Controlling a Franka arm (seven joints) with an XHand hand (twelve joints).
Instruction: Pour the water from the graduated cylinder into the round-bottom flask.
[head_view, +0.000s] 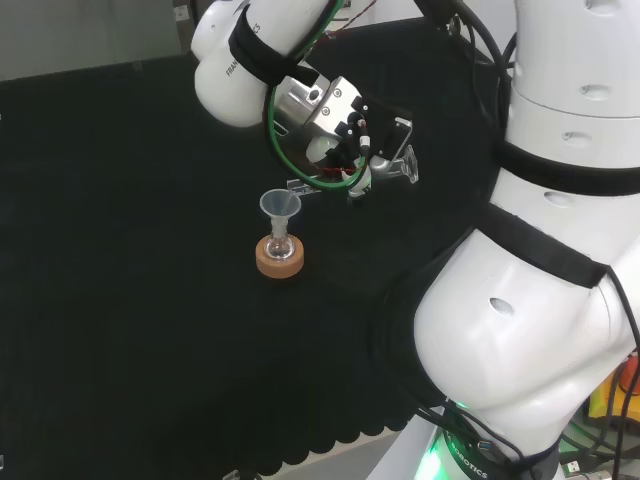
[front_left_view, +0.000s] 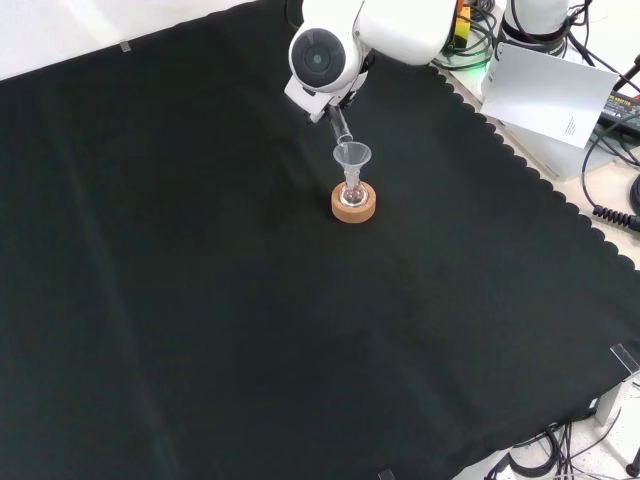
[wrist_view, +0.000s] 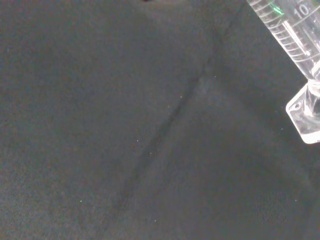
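Note:
In the head view the hand (head_view: 345, 125) is curled round a clear graduated cylinder (head_view: 385, 172), which lies tipped almost level. The cylinder's foot points right and its mouth reaches left to the rim of a clear funnel (head_view: 280, 205). The funnel stands in the neck of a small round-bottom flask (head_view: 281, 247) seated on a cork ring (head_view: 280, 261). In the front view the cylinder's mouth (front_left_view: 340, 126) slants down just above the funnel (front_left_view: 352, 155), flask (front_left_view: 352, 190) and cork ring (front_left_view: 354, 206). In the wrist view the cylinder's marked tube (wrist_view: 292, 37) and foot show close up. I cannot make out water.
Black cloth (front_left_view: 200, 300) covers the bench, with a scalloped edge at the front view's right. The arm's white links (head_view: 540, 260) stand at the head view's right, and a round-capped link (front_left_view: 325, 55) sits above the funnel in the front view. Cables and a white card (front_left_view: 545, 90) lie off the cloth.

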